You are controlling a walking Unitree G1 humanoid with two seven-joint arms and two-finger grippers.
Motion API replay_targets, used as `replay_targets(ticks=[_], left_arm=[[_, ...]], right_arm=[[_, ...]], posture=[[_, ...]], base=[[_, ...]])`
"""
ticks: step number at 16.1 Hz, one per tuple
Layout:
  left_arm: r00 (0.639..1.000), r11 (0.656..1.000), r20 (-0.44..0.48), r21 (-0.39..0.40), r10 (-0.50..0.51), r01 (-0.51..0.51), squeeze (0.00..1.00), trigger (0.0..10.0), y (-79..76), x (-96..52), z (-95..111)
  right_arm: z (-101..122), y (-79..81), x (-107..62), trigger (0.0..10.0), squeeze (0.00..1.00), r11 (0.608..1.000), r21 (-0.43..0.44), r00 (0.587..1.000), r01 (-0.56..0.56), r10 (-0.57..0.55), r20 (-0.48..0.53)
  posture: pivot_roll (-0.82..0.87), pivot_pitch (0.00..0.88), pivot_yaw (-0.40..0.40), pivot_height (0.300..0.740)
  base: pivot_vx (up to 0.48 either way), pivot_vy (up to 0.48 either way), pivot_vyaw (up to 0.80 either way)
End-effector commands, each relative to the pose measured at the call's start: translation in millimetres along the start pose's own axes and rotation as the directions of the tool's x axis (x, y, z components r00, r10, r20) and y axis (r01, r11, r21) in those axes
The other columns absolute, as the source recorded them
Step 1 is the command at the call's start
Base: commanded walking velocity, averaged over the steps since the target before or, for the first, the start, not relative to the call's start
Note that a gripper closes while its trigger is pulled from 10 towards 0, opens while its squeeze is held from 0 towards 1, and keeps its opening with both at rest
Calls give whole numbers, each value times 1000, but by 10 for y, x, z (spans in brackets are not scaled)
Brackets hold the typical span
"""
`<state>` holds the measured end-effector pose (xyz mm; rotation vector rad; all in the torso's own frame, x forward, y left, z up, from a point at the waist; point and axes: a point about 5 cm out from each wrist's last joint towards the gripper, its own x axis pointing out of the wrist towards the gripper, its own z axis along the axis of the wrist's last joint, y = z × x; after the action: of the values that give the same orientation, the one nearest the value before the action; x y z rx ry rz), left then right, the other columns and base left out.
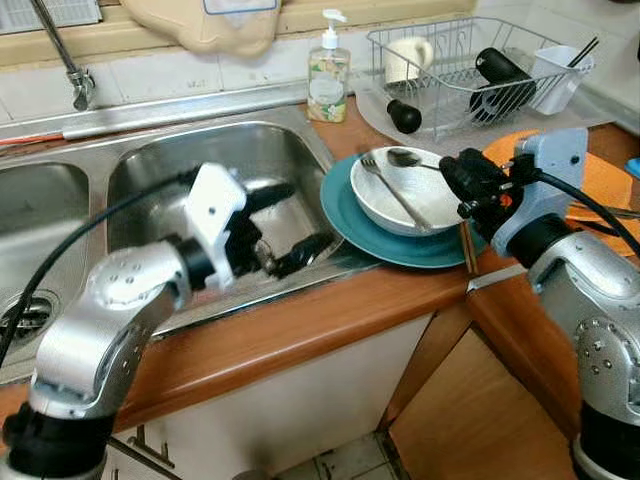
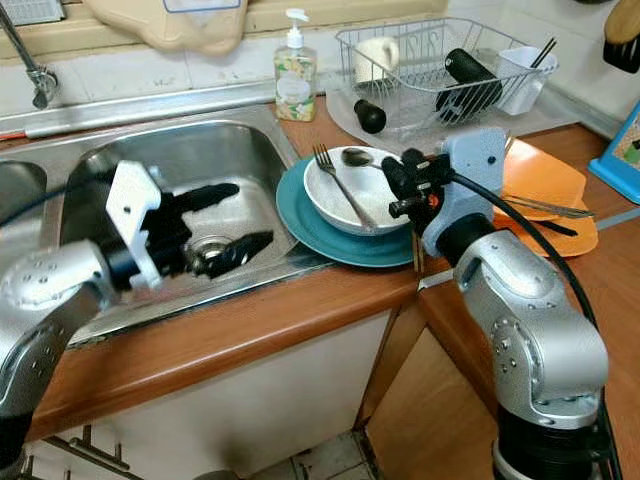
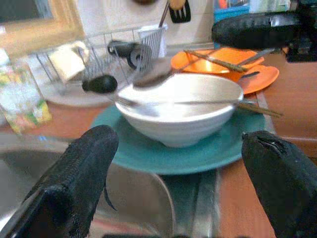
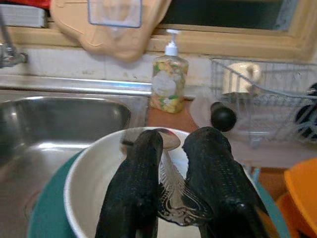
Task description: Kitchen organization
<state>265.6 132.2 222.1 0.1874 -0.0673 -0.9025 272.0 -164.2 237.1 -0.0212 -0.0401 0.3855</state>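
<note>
You are working at a wooden counter with a steel sink set into it. To the sink's right lies a teal plate with a white bowl on it, and behind them stands a wire dish rack holding a cream mug. Orange plates lie past the right arm.

The right gripper hangs over the bowl's right rim with its 2 fingers nearly together around the handle of a spoon that reaches over the bowl; from the right wrist view it looks clamped on that ornate handle. A fork rests across the bowl. The left gripper moves over the sink basin with its fingers wide apart, pointed at the plate and bowl.

The step in hand seems to be lifting the spoon out. Check that the grip sits square on the handle before you raise it, lift straight up so the spoon clears the rim without tipping the bowl, and keep the fork undisturbed. Keep the left gripper clear, or bring it in to steady the plate if the bowl shifts.

A soap bottle stands behind the sink; its patterned label is too small to read, and no other writing can be made out.
</note>
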Motion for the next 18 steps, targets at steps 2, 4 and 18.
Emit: replay_targets(ticks=[2, 4, 18], left_arm=[[999, 997, 31, 82, -19, 17, 0, 10000, -6, 82, 127], [999, 994, 21, 97, -46, 44, 0, 10000, -35, 128, 131], [999, 841, -25, 541, 32, -14, 0, 0, 95, 489, 147]], right_arm=[[155, 63, 19, 0, 0, 998, -24, 998, -56, 57, 40], [129, 74, 25, 0, 0, 997, -31, 998, -67, 67, 22], [257, 495, 154, 0, 0, 946, -12, 945, -324, 324, 48]], posture=[[-27, 0, 25, 740], [-26, 0, 25, 740], [-24, 0, 25, 740]], base=[[0, 0, 0], [0, 0, 0], [0, 0, 0]])
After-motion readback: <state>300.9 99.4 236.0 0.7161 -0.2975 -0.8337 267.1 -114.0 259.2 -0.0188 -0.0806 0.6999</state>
